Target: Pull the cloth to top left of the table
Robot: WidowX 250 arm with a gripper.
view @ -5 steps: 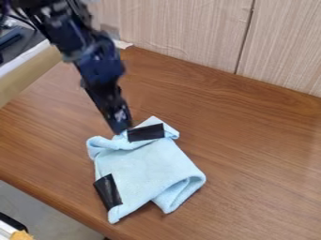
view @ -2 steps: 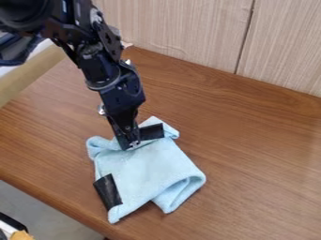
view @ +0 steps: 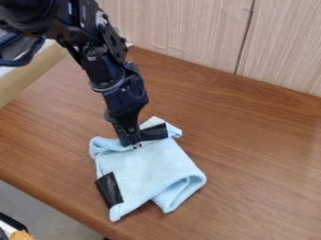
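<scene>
The black gripper (view: pixel 133 144) hangs down from the upper left, its tip at the upper part of the light blue cloth (view: pixel 150 171), just left of the upper strip of black tape. It touches the cloth there and hides a small patch of it. The cloth lies crumpled near the table's front left edge, with folds at its upper left and lower right. A second black tape strip is on its lower left side.
The brown wooden table (view: pixel 251 154) extends to the right and behind the cloth. A pale wood-grain panel (view: pixel 182 28) stands along the back. A light beam (view: pixel 31 77) borders the table at the upper left.
The gripper has come down and slightly right onto the cloth from above its top edge. Since the later earlier frame, the cloth's upper left part has shifted slightly right along with the gripper.
</scene>
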